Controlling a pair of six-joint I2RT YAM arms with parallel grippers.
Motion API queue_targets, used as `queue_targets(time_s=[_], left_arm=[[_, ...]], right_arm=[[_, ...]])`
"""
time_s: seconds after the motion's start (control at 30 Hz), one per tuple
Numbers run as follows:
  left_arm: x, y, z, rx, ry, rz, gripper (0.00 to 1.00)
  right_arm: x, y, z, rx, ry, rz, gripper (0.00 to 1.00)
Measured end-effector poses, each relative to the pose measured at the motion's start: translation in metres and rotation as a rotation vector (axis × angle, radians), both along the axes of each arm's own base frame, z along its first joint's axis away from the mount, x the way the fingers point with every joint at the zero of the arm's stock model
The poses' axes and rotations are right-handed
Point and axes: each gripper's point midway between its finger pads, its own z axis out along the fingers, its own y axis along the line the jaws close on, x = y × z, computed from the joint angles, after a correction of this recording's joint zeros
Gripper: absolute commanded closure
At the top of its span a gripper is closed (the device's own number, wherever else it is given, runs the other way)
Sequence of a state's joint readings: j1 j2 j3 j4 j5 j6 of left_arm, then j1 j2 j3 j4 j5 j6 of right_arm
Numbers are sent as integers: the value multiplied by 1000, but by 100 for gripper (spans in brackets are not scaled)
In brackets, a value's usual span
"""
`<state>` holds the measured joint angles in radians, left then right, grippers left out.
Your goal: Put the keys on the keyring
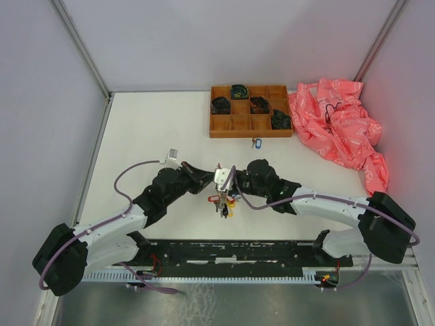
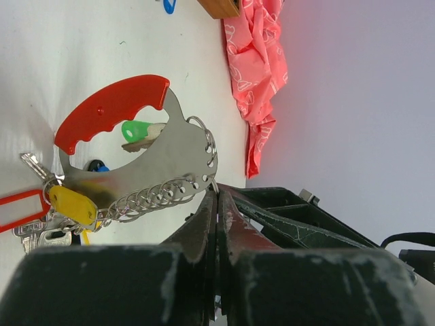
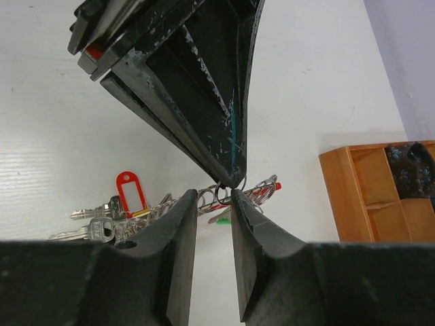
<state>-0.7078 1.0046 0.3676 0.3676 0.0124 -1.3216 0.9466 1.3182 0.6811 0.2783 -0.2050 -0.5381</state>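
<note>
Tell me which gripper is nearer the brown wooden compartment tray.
Right. The right gripper sits nearly straight below the brown wooden compartment tray, on the tray's side of the table. The left gripper meets it mid-table from the left, slightly farther from the tray.

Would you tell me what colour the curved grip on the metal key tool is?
Red; the curved grip shows best in the left wrist view.

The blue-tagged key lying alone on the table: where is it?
In the top view, the blue-tagged key lies on the table just in front of the wooden tray, right of centre, apart from the arms.
</note>
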Motion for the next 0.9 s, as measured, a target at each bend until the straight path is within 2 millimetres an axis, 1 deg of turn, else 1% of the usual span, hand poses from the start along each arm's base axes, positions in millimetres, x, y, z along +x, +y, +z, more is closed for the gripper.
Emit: queue_targets(time_s=[0.1, 0.27, 0.33, 0.4, 0.43, 0.47, 0.53, 0.6, 0.7, 0.77, 0.9], left_arm=[[1, 1, 0, -5, 5, 10, 97], [2, 1, 1, -13, 12, 19, 97], [3, 2, 1, -16, 14, 22, 97], [4, 2, 1, -20, 17, 28, 97], [4, 3, 2, -22, 16, 30, 95], [4, 3, 2, -22, 16, 32, 92], [5, 3, 2, -22, 15, 34, 83], [5, 4, 4, -22, 8, 37, 75], [5, 6, 10, 2, -47, 31, 64], [4, 9, 20, 34, -128, 19, 59], [3, 16, 42, 124, -329, -6, 56]], right_arm=[[4, 1, -1, 4, -14, -15, 69], [12, 4, -1, 13, -36, -40, 78], [13, 5, -1, 17, -42, -45, 84], [14, 6, -1, 19, -46, -47, 95], [14, 6, -1, 19, -46, -48, 98], [14, 6, -1, 19, -48, -48, 99], [15, 5, -2, 18, -47, -54, 99], [16, 5, -1, 18, -50, -58, 99], [14, 4, 1, 20, -51, -55, 99], [11, 1, 0, 10, -39, -44, 99], [4, -4, -1, -2, -4, -6, 99]])
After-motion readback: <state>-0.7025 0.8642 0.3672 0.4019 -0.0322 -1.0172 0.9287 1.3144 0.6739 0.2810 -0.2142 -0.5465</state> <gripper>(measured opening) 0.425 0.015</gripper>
